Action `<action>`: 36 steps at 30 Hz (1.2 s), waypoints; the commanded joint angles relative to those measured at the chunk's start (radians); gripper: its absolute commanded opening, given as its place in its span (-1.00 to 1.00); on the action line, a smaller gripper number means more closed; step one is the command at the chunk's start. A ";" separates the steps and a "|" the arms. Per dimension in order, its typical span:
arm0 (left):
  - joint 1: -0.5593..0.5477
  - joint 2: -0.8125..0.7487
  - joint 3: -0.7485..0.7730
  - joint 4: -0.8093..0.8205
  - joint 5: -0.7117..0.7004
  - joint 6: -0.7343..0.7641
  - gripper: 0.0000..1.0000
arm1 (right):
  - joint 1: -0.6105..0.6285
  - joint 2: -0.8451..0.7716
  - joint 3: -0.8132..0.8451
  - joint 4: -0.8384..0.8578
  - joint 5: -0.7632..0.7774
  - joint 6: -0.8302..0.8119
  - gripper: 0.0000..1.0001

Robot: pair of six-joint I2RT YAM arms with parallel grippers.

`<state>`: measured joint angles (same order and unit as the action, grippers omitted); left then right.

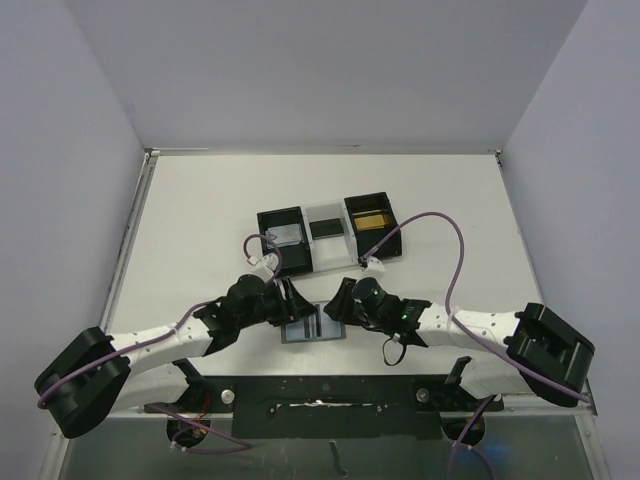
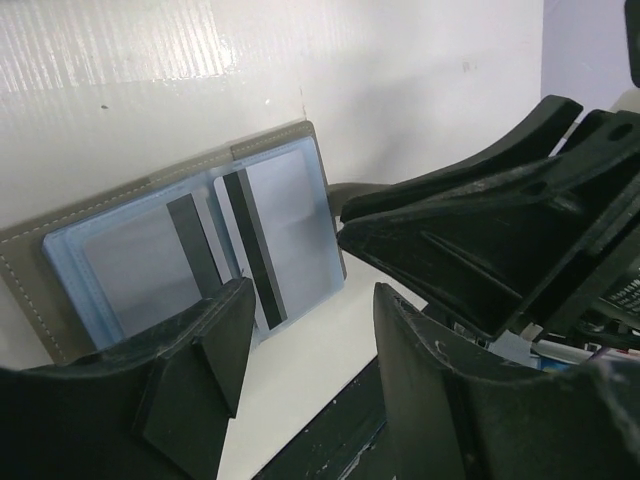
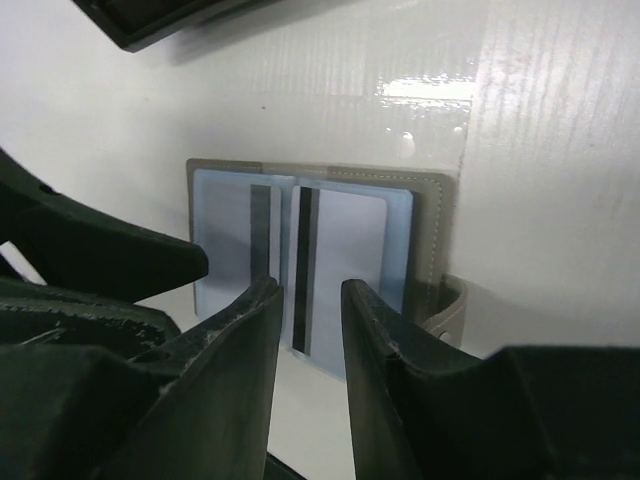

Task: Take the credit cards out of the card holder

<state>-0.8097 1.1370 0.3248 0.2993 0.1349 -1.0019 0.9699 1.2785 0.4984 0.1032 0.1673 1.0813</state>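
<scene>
The grey card holder (image 1: pixel 315 329) lies open and flat on the table between my two grippers. Its blue-grey inside holds two pale credit cards with black stripes, the left card (image 3: pixel 225 240) and the right card (image 3: pixel 345 250); the left wrist view shows them too, one card (image 2: pixel 130 270) and the other card (image 2: pixel 290 215). My right gripper (image 3: pixel 310 288) hovers over the right card, jaws a narrow gap apart, nothing pinched. My left gripper (image 2: pixel 312 290) stands open over the holder (image 2: pixel 30 270).
A black-and-white three-compartment tray (image 1: pixel 328 212) stands just behind the holder, with a yellowish card (image 1: pixel 372 220) in its right compartment. The holder's snap tab (image 3: pixel 450 305) sticks out on its right side. The two grippers are close together, with the right gripper's body (image 2: pixel 500 240) beside the left fingers.
</scene>
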 commanded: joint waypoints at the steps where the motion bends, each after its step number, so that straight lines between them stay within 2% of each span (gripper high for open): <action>1: 0.003 0.014 -0.009 0.070 0.018 0.005 -0.02 | -0.015 0.057 -0.002 -0.001 0.012 0.041 -0.37; 9: -0.005 0.138 0.044 0.129 0.092 0.035 -0.19 | -0.018 0.139 -0.004 -0.056 0.040 0.063 -0.44; 14: -0.006 0.210 0.060 0.043 0.015 0.010 -0.27 | -0.016 0.170 -0.003 -0.064 0.033 0.071 -0.47; 17: -0.006 0.231 0.041 0.081 0.010 -0.004 -0.30 | -0.015 0.168 -0.023 -0.049 0.032 0.093 -0.48; 22: -0.006 0.281 0.014 0.190 0.072 -0.024 -0.56 | -0.015 0.152 -0.040 -0.019 0.029 0.098 -0.48; 25: -0.006 0.278 -0.008 0.209 0.063 -0.044 -0.70 | -0.015 0.138 -0.038 -0.020 0.029 0.092 -0.49; 28: -0.006 0.266 -0.009 0.197 0.047 -0.037 -0.77 | -0.016 0.108 -0.033 -0.027 0.028 0.057 -0.47; 33: -0.006 0.270 -0.009 0.239 0.046 -0.043 -0.95 | -0.018 0.038 -0.075 0.099 -0.021 -0.055 -0.40; 36: -0.006 0.269 -0.015 0.233 0.029 -0.047 -1.00 | -0.018 0.018 -0.051 0.101 -0.042 -0.112 -0.36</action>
<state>-0.8108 1.4113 0.3176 0.4675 0.1902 -1.0451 0.9558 1.3369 0.4332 0.1635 0.1474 1.0763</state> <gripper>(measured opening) 0.019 0.311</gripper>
